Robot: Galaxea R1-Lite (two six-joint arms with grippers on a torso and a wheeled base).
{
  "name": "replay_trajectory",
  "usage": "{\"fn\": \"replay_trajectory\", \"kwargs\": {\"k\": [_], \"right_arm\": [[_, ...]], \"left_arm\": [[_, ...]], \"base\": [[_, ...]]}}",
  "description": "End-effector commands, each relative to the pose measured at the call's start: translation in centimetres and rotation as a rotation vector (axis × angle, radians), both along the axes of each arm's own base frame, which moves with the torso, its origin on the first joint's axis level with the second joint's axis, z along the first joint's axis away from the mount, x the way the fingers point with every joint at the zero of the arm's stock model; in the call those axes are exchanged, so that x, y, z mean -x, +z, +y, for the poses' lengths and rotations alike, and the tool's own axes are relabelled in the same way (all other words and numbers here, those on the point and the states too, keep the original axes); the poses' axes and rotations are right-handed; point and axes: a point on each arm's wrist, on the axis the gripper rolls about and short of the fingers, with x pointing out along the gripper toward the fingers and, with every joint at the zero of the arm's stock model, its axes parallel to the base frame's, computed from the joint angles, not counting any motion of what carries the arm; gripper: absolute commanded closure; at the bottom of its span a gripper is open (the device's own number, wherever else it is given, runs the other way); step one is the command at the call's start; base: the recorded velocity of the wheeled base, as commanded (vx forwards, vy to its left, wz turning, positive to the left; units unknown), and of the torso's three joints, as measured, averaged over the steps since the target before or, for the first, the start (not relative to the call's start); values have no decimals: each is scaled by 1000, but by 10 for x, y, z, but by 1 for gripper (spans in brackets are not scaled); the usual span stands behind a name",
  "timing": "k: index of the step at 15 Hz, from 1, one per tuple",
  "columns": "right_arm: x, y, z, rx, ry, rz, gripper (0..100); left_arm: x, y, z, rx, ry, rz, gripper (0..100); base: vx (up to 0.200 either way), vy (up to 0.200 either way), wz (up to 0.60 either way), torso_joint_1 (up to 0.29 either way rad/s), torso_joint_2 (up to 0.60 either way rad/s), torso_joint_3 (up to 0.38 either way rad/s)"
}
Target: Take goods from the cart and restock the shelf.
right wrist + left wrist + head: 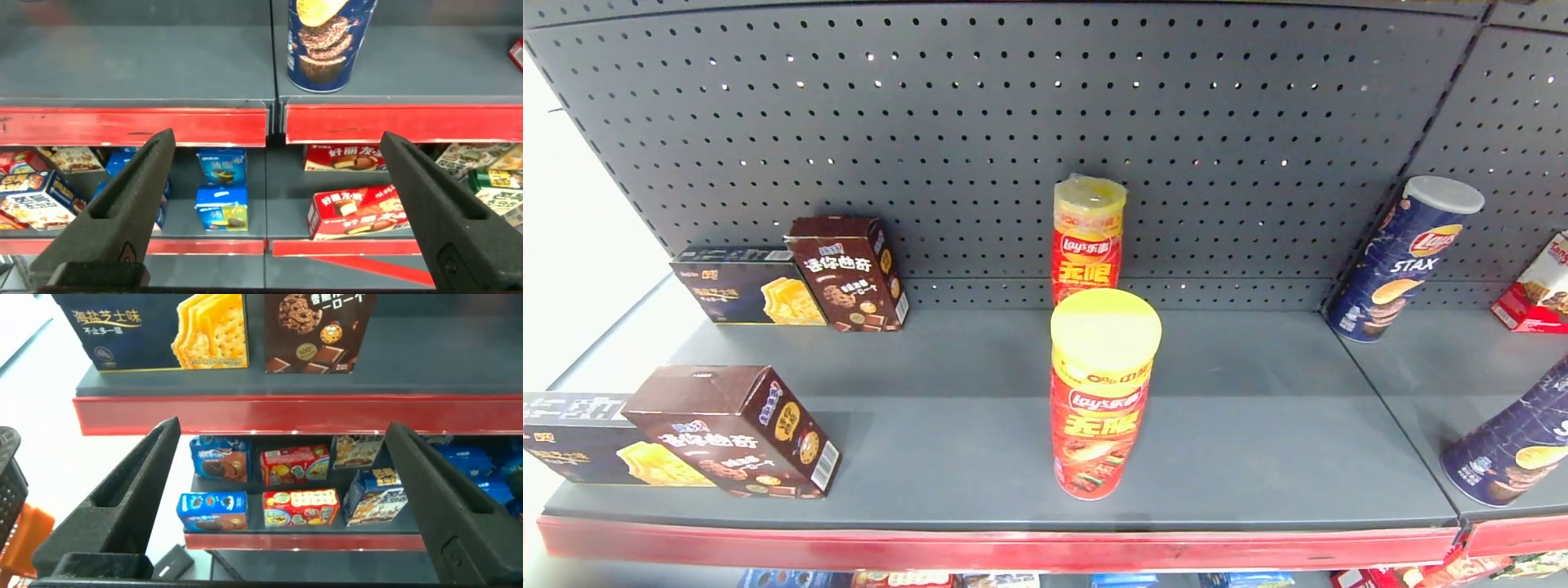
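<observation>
Head view: a yellow-lidded red chip can (1098,408) stands upright on the shelf (1258,425), its twin (1086,245) at 12 o'clock; left jaws and right jaws gape wide, empty.

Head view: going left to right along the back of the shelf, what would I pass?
Black cracker box → brown cookie box → red chip can → dark blue chip can → red box.

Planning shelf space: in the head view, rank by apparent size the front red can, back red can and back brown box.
Largest: front red can, though it is nearest the camera.
Then: back red can and back brown box look about alike; unranked.
</observation>
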Motion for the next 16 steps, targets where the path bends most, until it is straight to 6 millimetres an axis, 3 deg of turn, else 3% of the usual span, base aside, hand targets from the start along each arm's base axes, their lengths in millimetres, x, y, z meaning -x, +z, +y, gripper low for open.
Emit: {"fn": "replay_trajectory", "kwargs": {"k": [1,16], "right_arm": [[0,0,0,1,1,2,0],[0,0,0,1,10,2,0]], "left_arm": [[0,0,0,1,-1,2,0],[0,0,0,1,5,2,0]], "base": [[0,0,0,0,0,0],[0,0,0,0,0,0]]}}
